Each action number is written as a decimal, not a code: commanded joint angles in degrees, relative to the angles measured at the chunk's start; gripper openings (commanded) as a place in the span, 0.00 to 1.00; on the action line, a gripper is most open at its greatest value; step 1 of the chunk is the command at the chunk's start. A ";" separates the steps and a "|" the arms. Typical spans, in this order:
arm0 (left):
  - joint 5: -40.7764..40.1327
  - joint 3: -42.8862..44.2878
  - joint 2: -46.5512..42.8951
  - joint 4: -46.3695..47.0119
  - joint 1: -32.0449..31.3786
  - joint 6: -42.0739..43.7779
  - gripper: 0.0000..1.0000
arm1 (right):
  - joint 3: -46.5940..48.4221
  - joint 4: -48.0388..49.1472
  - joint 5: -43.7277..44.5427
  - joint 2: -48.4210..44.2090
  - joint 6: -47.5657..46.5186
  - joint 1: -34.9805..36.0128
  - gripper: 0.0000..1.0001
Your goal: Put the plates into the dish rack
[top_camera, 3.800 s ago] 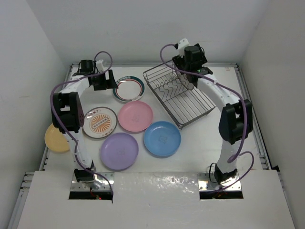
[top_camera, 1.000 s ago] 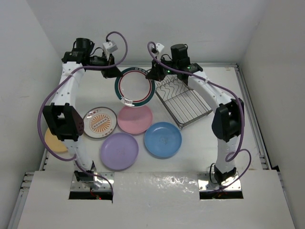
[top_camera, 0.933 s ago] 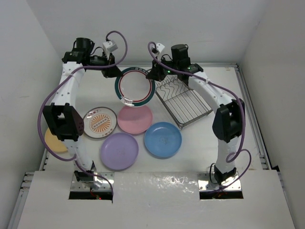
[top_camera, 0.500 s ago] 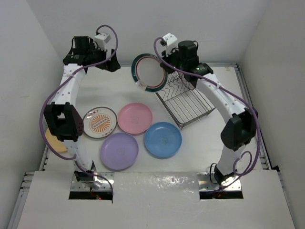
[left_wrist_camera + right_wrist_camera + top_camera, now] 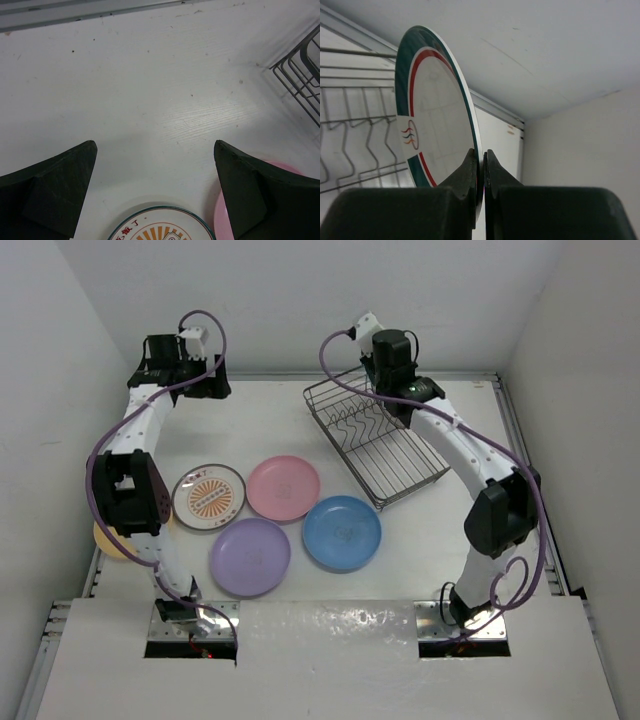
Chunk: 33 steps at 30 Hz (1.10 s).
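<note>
Where the white counter (image 5: 420, 565) nears its far edge, the dish rack (image 5: 375, 445) sits right of centre, skewed to the edges. Four plates lie flat together on the near-left half. The purple plate (image 5: 249, 557) is nearest the front edge, with the blue plate (image 5: 341, 531) just beside it toward the right. The pink plate (image 5: 284, 486) lies behind both, and the orange sunburst plate (image 5: 209, 496) is just left of the pink. Rims are close; touching or not, cannot tell. At the left edge, the yellow-orange plate (image 5: 105, 538) is mostly hidden behind the left arm (image 5: 130, 495).

Over the far end of the dish rack, the green-rimmed plate (image 5: 435, 110) is held on edge, slightly tilted, with rack wires showing behind it. Gripping it is the right end effector (image 5: 480, 156), fingers pinched tight on the plate's rim.

Near the far-left corner, the left end effector (image 5: 155, 147) has its jaws spread wide, holds nothing and hovers over bare counter.
</note>
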 commanded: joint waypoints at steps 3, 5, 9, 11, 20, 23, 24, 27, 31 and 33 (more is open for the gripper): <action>-0.71 -0.17 -3.31 3.35 -0.36 -1.07 1.00 | -2.43 11.90 10.72 0.75 -8.54 2.08 0.00; -0.71 -0.34 -3.31 3.35 -0.27 -0.80 1.00 | -4.19 12.96 11.60 0.93 -9.24 2.26 0.00; -0.80 -0.69 -3.39 3.35 -0.36 -0.63 1.00 | -7.62 18.84 14.85 1.54 -11.53 3.40 0.00; -0.62 -0.87 -3.48 3.35 -0.36 -0.63 1.00 | -9.02 20.35 15.47 2.25 -11.80 3.57 0.00; -0.01 -1.83 -4.01 3.52 -0.36 -0.71 1.00 | -10.61 23.08 16.53 5.58 -14.17 3.75 0.00; 0.08 -2.27 -4.18 3.78 -0.36 -0.98 1.00 | -10.96 22.02 15.30 7.08 -12.95 3.75 0.00; 0.25 -2.36 -4.27 3.87 -0.36 -0.89 1.00 | -10.87 21.67 14.86 7.52 -12.68 3.66 0.00; 0.17 -2.45 -4.18 3.87 -0.36 -0.80 1.00 | -9.38 20.70 14.41 9.63 -11.01 3.58 0.00; 0.17 -2.80 -4.45 3.87 -0.36 -0.45 1.00 | -7.98 20.09 13.45 11.21 -7.85 2.61 0.00; 0.08 -2.98 -4.71 3.87 -0.27 -0.45 1.00 | -7.71 20.00 13.54 11.74 -6.70 2.08 0.00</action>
